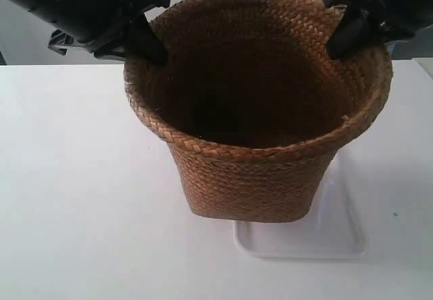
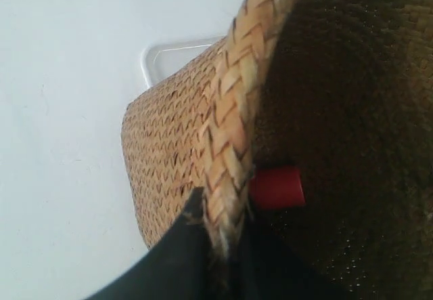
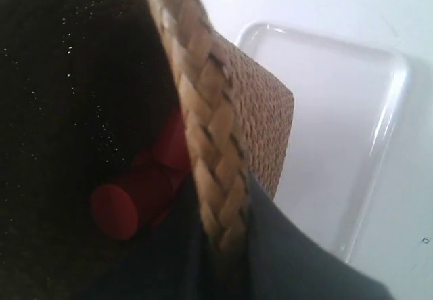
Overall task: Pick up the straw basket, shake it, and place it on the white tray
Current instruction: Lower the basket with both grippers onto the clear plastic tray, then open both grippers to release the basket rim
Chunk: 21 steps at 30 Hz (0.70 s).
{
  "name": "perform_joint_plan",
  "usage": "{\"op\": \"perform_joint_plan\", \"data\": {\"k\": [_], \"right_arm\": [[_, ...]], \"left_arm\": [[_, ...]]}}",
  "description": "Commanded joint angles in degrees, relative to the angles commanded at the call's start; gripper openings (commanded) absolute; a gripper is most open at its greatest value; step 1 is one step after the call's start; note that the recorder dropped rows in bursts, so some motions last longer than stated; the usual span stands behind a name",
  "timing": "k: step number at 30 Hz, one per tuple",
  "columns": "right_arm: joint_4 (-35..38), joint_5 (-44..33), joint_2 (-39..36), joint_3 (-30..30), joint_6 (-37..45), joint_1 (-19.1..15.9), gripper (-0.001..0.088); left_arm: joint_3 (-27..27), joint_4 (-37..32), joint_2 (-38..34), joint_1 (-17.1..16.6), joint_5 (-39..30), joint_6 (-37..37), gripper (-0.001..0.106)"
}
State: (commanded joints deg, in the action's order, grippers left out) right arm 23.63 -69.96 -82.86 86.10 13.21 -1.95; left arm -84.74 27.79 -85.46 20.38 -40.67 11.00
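The table is a flat, matte white plane. Over it stands the basket, round, woven of golden-brown straw in a tight herringbone, tapering to a narrower base, with a thick braided rim and a dark inside. Its base overlaps the 10 o'clock corner of the tray; whether it rests there or hangs just above cannot be told. The tray is glossy white, rectangular, with rounded corners and a low raised rim, and spreads from the basket's base toward 5 o'clock.

In the exterior view two black arms meet the rim at about 10 and 2 o'clock. The wrist views show each gripper clenched on the braid, one dark finger inside the basket and one outside: the left gripper pinches the rim, and so does the right gripper.

Deep inside lies a smooth red cylinder with a flat round end, close to the wall.
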Motion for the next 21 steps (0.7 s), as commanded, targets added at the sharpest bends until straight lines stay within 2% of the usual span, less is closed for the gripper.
{"op": "perform_joint_plan", "data": {"k": [3, 5, 13, 21], "right_arm": [[-1.8, 0.0, -0.9, 0.0, 0.0, -2.7, 0.0000], [-2.6, 0.0, -1.8, 0.0, 0.0, -3.2, 0.0000], [-7.0, 0.0, -5.6, -0.5, -0.1, -3.2, 0.0000], [-9.2, 0.0, -6.9, -1.6, 0.0, -3.2, 0.0014]], "left_arm": [[0.0, -0.1, -3.3, 3.8, 3.9, 0.6, 0.000], [0.0, -2.9, -5.5, 5.4, 4.6, 1.6, 0.000], [0.0, -2.6, -9.7, 5.6, 8.2, 2.5, 0.000], [0.0, -1.8, -10.5, 5.6, 9.9, 2.2, 0.000]]}}
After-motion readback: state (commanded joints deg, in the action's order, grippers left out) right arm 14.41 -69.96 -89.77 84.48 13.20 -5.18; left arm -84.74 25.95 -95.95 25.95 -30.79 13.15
